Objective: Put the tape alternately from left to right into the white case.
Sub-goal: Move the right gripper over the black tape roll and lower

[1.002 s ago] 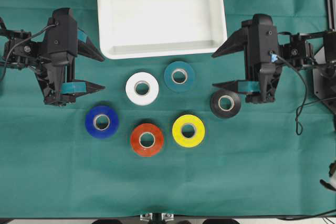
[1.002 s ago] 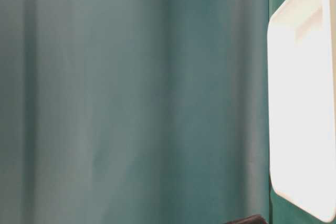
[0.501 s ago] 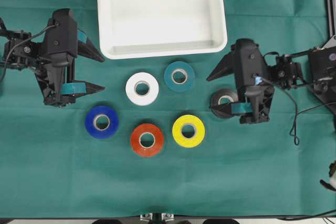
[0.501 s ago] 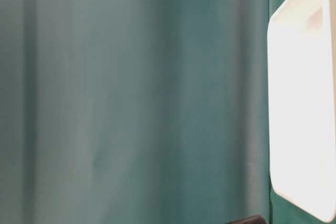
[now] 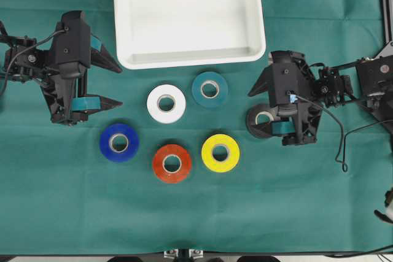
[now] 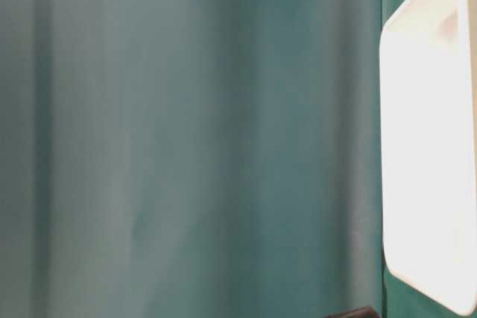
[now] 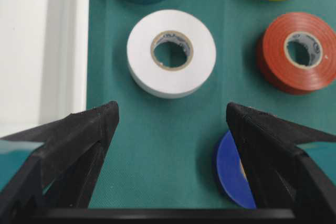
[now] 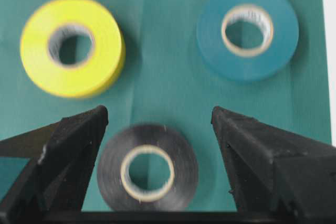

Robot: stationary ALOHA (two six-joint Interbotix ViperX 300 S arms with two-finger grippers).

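my right gripper (image 8: 157, 124) is spread wide with the black roll (image 8: 147, 167) lying flat between its fingers, not touching either, so i can close across its outer edge. my left gripper (image 7: 170, 116) is only partly open, holding nothing, parked near the white roll (image 7: 171, 53), which is probably its next pick. the white case (image 5: 189, 59) has no tape in it: all 6 rolls lie on the green cloth (image 5: 276, 200) just below it.
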